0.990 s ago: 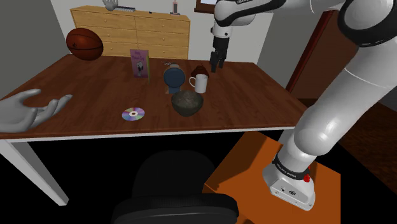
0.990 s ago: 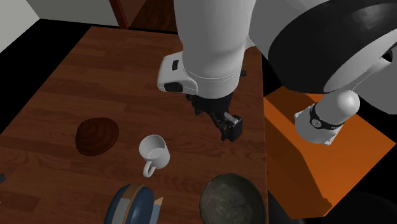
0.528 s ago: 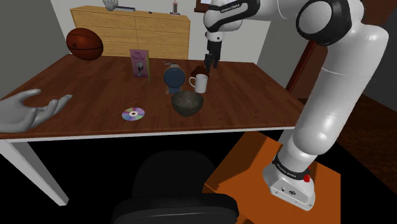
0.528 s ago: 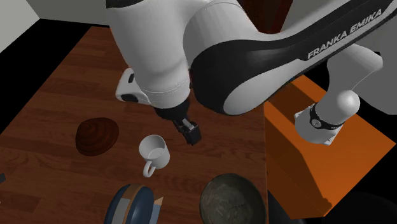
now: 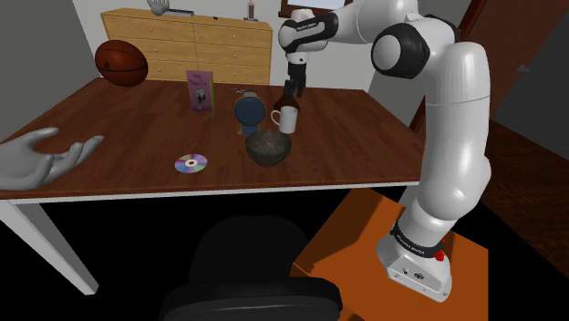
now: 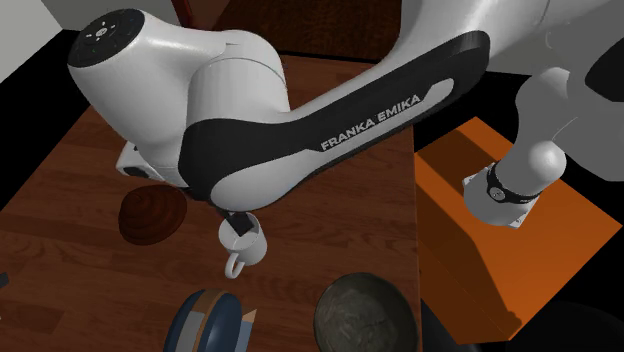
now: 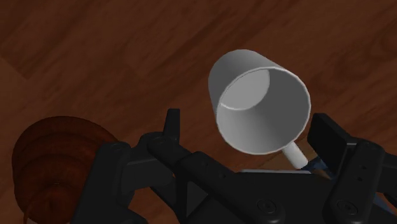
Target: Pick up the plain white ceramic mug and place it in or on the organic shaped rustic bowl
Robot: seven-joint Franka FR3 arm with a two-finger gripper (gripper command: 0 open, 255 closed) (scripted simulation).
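The white mug (image 5: 285, 119) stands upright on the wooden table (image 5: 137, 128), its handle pointing toward the shoulder view's left. Just in front of it sits the dark, rough grey bowl (image 5: 268, 147), which also appears in the second exterior view (image 6: 365, 315). My black gripper (image 5: 290, 89) hangs open right above the mug. In the wrist view the mug (image 7: 261, 108) lies between the spread fingers (image 7: 172, 124) of the gripper (image 7: 251, 132), and neither touches it. In the second exterior view the arm covers much of the mug (image 6: 243, 245).
A round brown wooden piece (image 6: 152, 213) sits close behind the mug and a blue rounded object (image 5: 248, 110) beside it. A disc (image 5: 191, 164), a card (image 5: 201, 91), a basketball (image 5: 120, 62) and a grey hand model (image 5: 46, 157) lie further off. A black chair (image 5: 255, 264) stands at the table's front edge.
The arm has swung toward the shoulder view's left and carried the open gripper from beside the mug to directly over it. The mug and bowl have not moved.
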